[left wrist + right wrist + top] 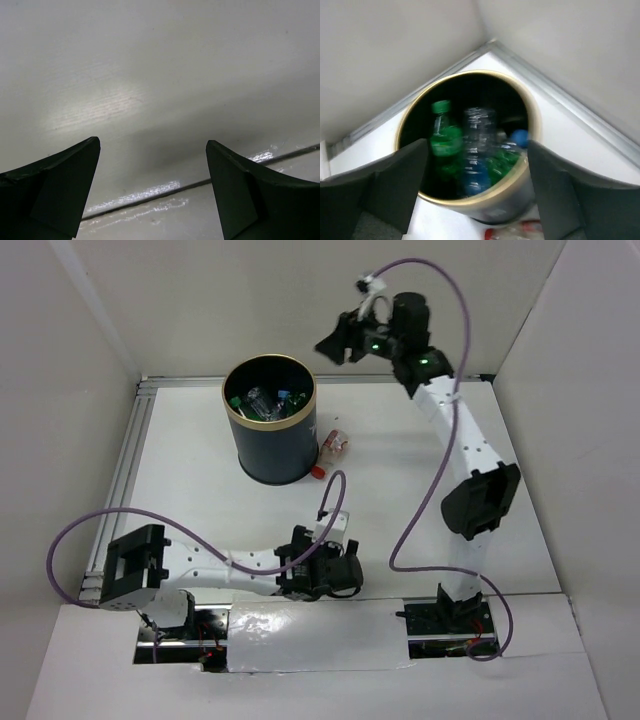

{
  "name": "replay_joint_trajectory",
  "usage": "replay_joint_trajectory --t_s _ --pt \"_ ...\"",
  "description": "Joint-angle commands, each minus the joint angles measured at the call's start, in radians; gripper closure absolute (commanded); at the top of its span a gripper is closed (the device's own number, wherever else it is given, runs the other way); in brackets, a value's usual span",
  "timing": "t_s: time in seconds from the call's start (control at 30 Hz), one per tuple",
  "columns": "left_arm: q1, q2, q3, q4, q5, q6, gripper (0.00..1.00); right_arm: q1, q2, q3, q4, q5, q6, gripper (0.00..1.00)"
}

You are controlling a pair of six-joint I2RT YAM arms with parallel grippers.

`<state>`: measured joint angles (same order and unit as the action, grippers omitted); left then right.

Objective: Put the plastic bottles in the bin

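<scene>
The bin (268,455) stands upright on the white counter (200,490). It holds several plastic bottles (262,400), among them a green bottle (442,137). Nearer than the bin and slightly to its right, the left claw (152,145) sits low over the counter, fingers spread with nothing between them. A red-capped bottle (333,447) lies on its side just beside the bin's base, on the right. Above and to the right of the bin hangs the right claw (336,340), released and empty.
</scene>
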<state>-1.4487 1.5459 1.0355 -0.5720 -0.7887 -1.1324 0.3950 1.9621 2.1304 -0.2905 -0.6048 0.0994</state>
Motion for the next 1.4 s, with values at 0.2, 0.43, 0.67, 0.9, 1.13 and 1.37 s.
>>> replay_joint_trajectory --t_s 0.2,0.43,0.67,0.9,1.13,1.37 --pt "0.312 0.152 0.265 0.224 0.111 0.533 0.37 -0.433 -0.222 -0.221 -0.396 -0.069 -0.194 1.0" --pt "0.465 0.475 0.749 0.13 0.135 0.773 0.14 -0.665 -0.466 -0.706 -0.415 -0.274 -0.325 0.2" --pt "0.545 0.672 0.955 0.04 0.144 0.832 0.05 -0.751 -0.604 -0.863 -0.446 -0.293 -0.371 0.11" --pt "0.565 0.764 1.002 0.072 0.042 0.922 0.05 -0.818 -0.623 -0.967 -0.49 -0.328 -0.423 0.09" --pt "0.585 0.852 1.04 0.098 -0.03 0.991 0.05 -0.857 -0.643 -1.03 -0.512 -0.337 -0.464 0.08" --pt "0.614 0.927 1.06 0.098 -0.04 1.017 0.04 -0.875 -0.663 -1.069 -0.521 -0.369 -0.474 0.07"
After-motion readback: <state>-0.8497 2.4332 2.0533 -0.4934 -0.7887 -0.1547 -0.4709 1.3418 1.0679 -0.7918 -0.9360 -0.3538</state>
